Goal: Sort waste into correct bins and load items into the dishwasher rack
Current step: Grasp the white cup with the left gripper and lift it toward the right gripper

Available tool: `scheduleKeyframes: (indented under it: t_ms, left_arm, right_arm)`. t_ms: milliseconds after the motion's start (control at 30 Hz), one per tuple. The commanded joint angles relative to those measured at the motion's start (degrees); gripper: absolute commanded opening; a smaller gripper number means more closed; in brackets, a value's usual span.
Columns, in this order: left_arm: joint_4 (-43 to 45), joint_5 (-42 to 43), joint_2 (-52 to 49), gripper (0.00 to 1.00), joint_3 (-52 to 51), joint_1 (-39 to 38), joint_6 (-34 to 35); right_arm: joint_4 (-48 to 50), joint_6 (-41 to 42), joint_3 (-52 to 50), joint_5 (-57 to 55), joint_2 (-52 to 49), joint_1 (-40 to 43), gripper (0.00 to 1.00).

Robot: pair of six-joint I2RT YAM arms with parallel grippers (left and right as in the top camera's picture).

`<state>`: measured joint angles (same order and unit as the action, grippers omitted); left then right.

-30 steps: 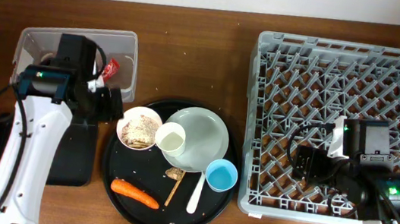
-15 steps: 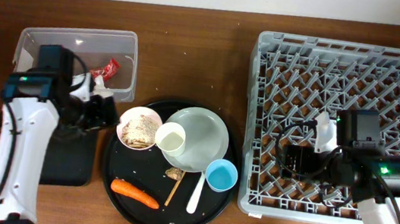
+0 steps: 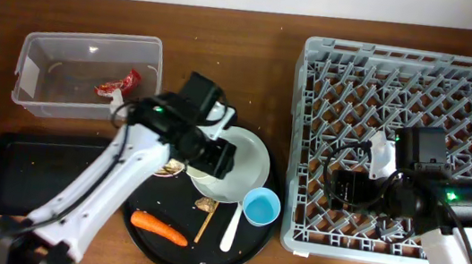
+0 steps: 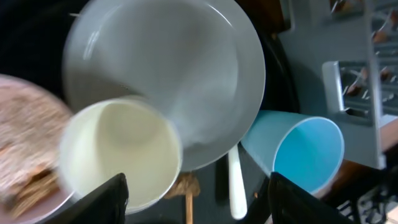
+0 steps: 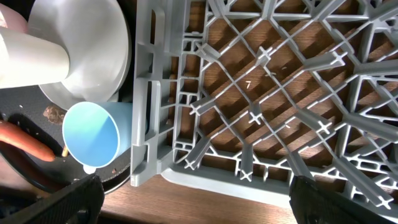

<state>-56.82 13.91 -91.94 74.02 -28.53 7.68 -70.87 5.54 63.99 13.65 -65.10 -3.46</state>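
Note:
My left gripper [image 3: 215, 156] [image 4: 205, 205] is open and empty, hovering over the small white cup [image 4: 118, 152] on the pale plate [image 3: 249, 156] [image 4: 186, 62]. The light-blue cup [image 3: 261, 207] [image 4: 298, 149], white utensil [image 3: 232, 226] [image 4: 235, 186], brown lump [image 4: 183, 183], wooden stick [image 3: 204, 225] and carrot [image 3: 159, 227] lie on the round tray. The bowl of beige scraps [image 4: 25, 143] is mostly hidden under the arm in the overhead view. The red wrapper [image 3: 115, 86] lies in the clear tub [image 3: 37, 63]. My right gripper [image 3: 347, 186] [image 5: 205, 208] is open and empty over the grey rack [image 3: 406, 72] [image 5: 261, 93].
The shallow black tray [image 3: 32, 175] sits at the front left. The large round black tray [image 3: 141, 242] lies between it and the rack. The right wrist view shows the rack's near corner, the blue cup [image 5: 93, 134] and bare wood below.
My left arm swung right from the clear tub to above the white cup and plate. The red wrapper stays in the tub. The right arm barely moved.

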Motion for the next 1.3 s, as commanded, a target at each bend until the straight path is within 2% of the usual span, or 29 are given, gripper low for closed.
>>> scheduleKeyframes:
  t_ms: [0, 67, 100, 167, 267, 300, 333, 433, 633, 700, 767, 833, 900, 1000, 1067, 1100, 1200, 1267]
  left_arm:
    - [1.33, -5.4, -5.6, 0.69, -0.11, -2.21, -0.87]
    - [1.77, -5.64, -7.54, 0.65, -0.11, -2.21, -0.87]
    - [2.14, -5.68, -8.46, 0.59, -0.11, -2.23, -0.87]
    - [2.56, -5.64, -10.03, 0.45, -0.11, -2.23, -0.87]
    - [2.89, -5.66, -10.75, 0.11, -0.02, -2.21, -0.87]
    - [2.78, -5.66, -10.73, 0.03, 0.37, -2.21, -0.9]
    - [2.58, -5.64, -10.69, 0.01, 0.9, -2.21, -0.87]
    - [0.28, -5.68, -10.69, 0.01, 4.72, -2.1, -0.9]
    - [-10.75, -5.44, -10.58, 0.01, 18.29, 1.29, -0.9]
    - [-14.53, -1.31, -10.58, 0.0, 23.56, 3.45, -0.94]
    - [-16.15, 5.33, -10.58, 0.01, 27.17, 5.6, -0.98]
    - [-16.11, 15.63, -10.58, 0.0, 29.44, 8.02, -2.89]
    - [-14.51, 33.62, -10.58, 0.0, 30.18, 11.61, -6.91]
    - [-13.53, 56.11, -10.73, 0.0, 30.16, 15.13, -13.07]
    - [-13.53, 66.53, -10.75, 0.0, 30.16, 15.82, -17.09]
    - [-13.49, 69.31, -10.75, 0.0, 30.16, 15.85, -18.32]
    - [-13.49, 70.29, -10.75, 0.0, 30.16, 15.5, -18.88]
    - [-13.35, 76.04, -10.75, 0.0, 30.16, 14.67, -22.47]
  right_arm:
    - [-0.28, -0.61, 1.07, 0.76, 0.07, -0.31, 0.98]
    - [-0.33, -0.61, 1.07, 0.74, 0.07, -0.31, 0.98]
    - [-0.33, -0.61, 1.07, 0.74, 0.07, -0.31, 0.98]
    - [-0.31, -0.63, 1.07, 0.74, 0.07, -0.31, 0.98]
    - [-0.31, -0.63, 1.07, 0.72, 0.07, -0.31, 0.98]
    - [-0.31, -0.63, 1.07, 0.74, 0.07, -0.31, 0.98]
    - [-0.31, -0.63, 1.07, 0.72, 0.07, -0.31, 0.98]
    - [-0.31, -0.63, 1.07, 0.72, 0.07, -0.26, 0.98]
    - [-0.31, -0.63, 1.07, 0.81, 0.07, -0.26, 0.98]
    - [-0.15, -0.68, 1.07, 2.08, 0.07, -0.26, 0.98]
    - [0.74, -2.16, 1.09, 5.84, 0.07, -0.26, 0.98]
    - [2.47, -5.92, 1.09, 13.77, 0.07, -0.26, 0.98]
    - [5.22, -8.87, 1.09, 23.54, 0.07, -0.26, 0.98]
    - [9.64, -10.84, 1.09, 35.06, 0.07, -0.26, 0.98]
    - [12.59, -11.32, 1.09, 39.32, 0.07, -0.26, 0.98]
    - [13.84, -11.32, 1.09, 40.19, 0.07, -0.26, 0.99]
    - [15.08, -11.34, 1.07, 42.86, 0.07, -0.26, 0.98]
    - [15.69, -11.34, 1.07, 44.28, 0.07, -0.26, 0.98]
